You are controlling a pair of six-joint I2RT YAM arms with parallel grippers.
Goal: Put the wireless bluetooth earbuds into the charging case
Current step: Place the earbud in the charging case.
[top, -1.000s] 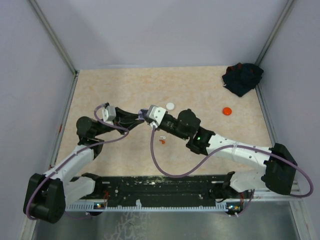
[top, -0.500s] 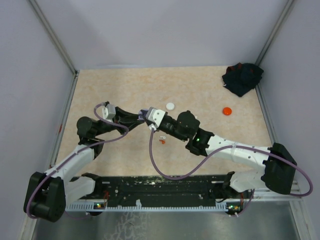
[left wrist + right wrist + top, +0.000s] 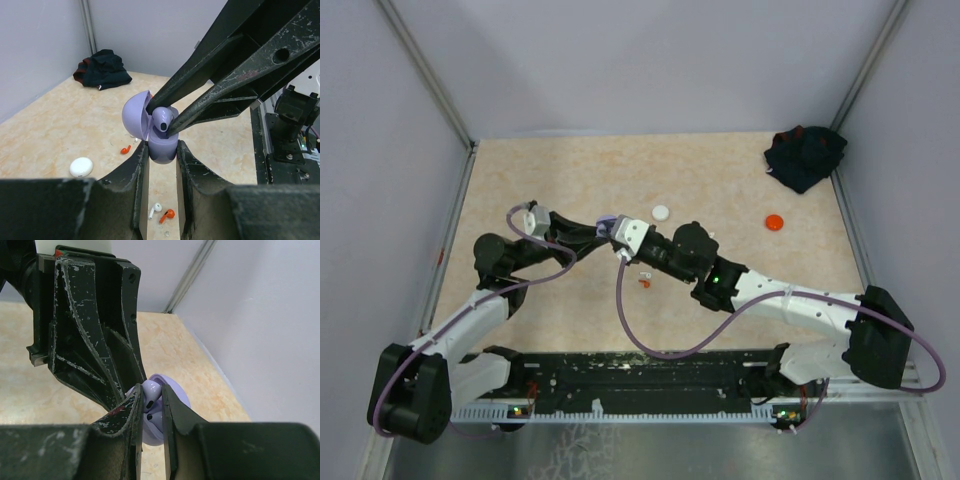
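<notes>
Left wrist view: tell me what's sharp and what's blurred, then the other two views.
Left wrist view: the lavender case and purple earbud are sharp, the left gripper soft near the lens. Right wrist view: the right gripper blurred at its base, the earbud crisp. Top external view: even light, faint shadows, loose earbuds barely resolved.

The case [image 3: 135, 112] has its base hidden between the left claw's [image 3: 161, 148] fingers, and the earbud's [image 3: 161, 117] lower end is out of sight inside it. An orange sliver [image 3: 151, 94] just behind the case is mostly covered. From overhead, the case is a lavender patch partly hidden by the grippers.
</notes>
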